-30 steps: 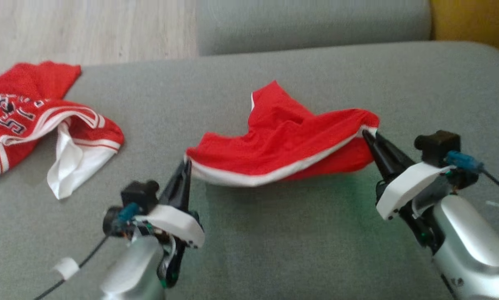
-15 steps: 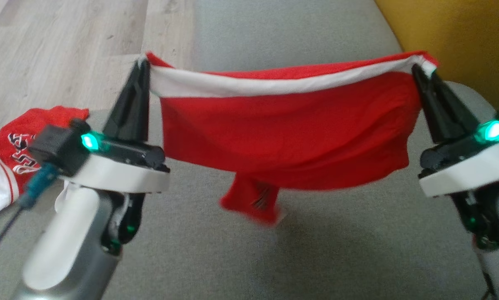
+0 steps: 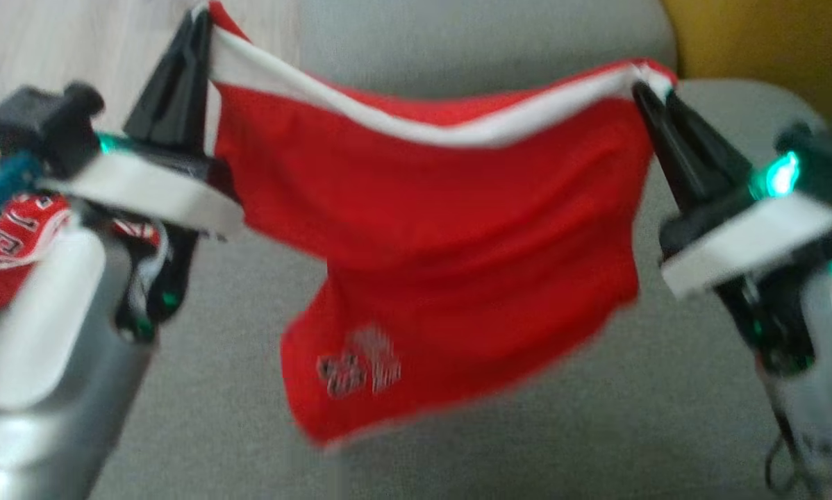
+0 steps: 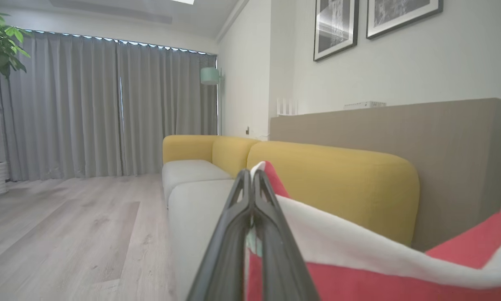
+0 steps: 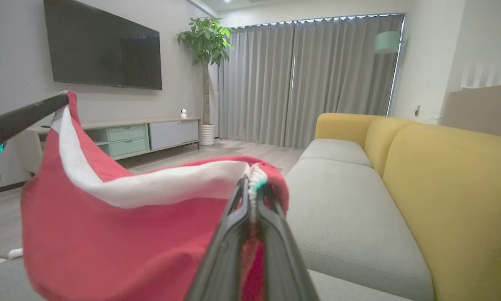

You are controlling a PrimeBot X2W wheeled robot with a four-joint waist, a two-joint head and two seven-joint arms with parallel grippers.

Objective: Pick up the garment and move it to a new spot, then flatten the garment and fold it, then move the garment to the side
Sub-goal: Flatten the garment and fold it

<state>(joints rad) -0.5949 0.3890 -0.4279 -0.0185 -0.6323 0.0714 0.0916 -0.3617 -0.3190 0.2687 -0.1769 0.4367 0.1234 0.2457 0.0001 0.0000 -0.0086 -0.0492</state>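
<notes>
Head view: the left gripper [image 3: 196, 24] is pinching tight on one end of the white waistband [image 3: 416, 128] of the garment [image 3: 423, 229]; the right gripper [image 3: 649, 94] is pinching tight on the other end; the red garment is hanging between them over the middle of the grey seat cushion [image 3: 527, 444]; a red jersey [image 3: 13, 229] is lying at the cushion's left edge.

Left wrist view: the left gripper [image 4: 249, 173] is pressing its jaws together on the waistband corner of the garment [image 4: 342, 251]; a yellow backrest [image 4: 338, 184] is showing behind.

Right wrist view: the right gripper [image 5: 250, 184] is clamping the bunched waistband; the garment [image 5: 121, 238] is sagging across to the left gripper's finger [image 5: 24, 117].

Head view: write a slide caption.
Left gripper and right gripper, shut on the white band, hold the red garment spread over the grey sofa.
</notes>
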